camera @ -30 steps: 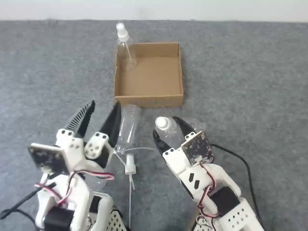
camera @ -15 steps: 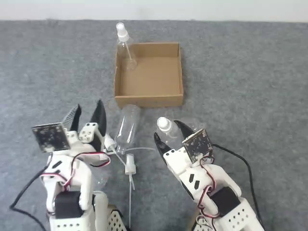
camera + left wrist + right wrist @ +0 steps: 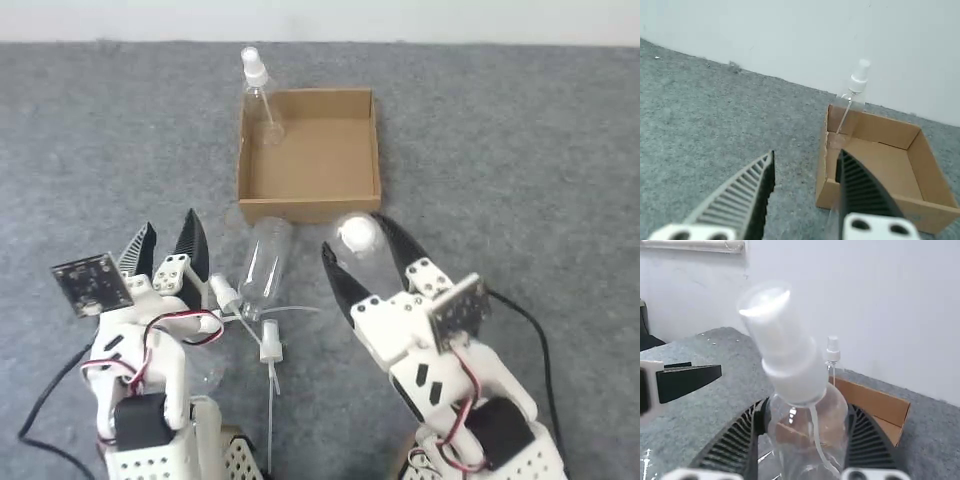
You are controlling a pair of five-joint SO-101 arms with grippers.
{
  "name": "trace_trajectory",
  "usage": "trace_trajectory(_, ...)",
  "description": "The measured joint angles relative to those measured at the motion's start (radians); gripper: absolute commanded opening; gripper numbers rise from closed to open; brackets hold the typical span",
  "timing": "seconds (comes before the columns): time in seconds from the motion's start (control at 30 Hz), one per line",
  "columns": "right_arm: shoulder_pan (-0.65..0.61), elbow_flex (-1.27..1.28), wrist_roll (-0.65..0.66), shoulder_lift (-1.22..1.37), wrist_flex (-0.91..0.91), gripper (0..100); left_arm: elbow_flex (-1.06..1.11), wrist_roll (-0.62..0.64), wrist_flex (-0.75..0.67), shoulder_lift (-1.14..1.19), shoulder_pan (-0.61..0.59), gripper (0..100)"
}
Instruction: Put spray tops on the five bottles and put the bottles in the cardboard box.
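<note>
Just short of cardboard box [image 3: 310,208]: right gripper [image 3: 353,236] clamped round capped bottle [image 3: 790,355], which sits tilted. Left gripper [image 3: 169,222] half open, empty. To do it well: lift over front wall, set down beside corner bottle [image 3: 258,95], then release. Right wrist view shows grip and tilt. High view shows uncapped bottle [image 3: 262,268] and loose spray top [image 3: 270,345] on carpet.
</note>
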Motion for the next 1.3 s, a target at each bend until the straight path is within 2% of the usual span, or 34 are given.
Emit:
trace_trajectory(0.43,0.0,-0.226,0.0,0.585,-0.348,9.7,0.018,0.0,0.0,0.0,0.0,18)
trace_trajectory(0.97,0.0,-0.566,0.0,1.286,-0.684,9.8,0.018,0.0,0.0,0.0,0.0,18)
trace_trajectory(1.2,0.0,-0.77,0.0,1.611,-0.76,9.8,0.018,0.0,0.0,0.0,0.0,18)
trace_trajectory(1.3,0.023,-0.868,-0.048,1.732,-0.77,9.8,0.018,0.0,0.0,0.0,0.0,18)
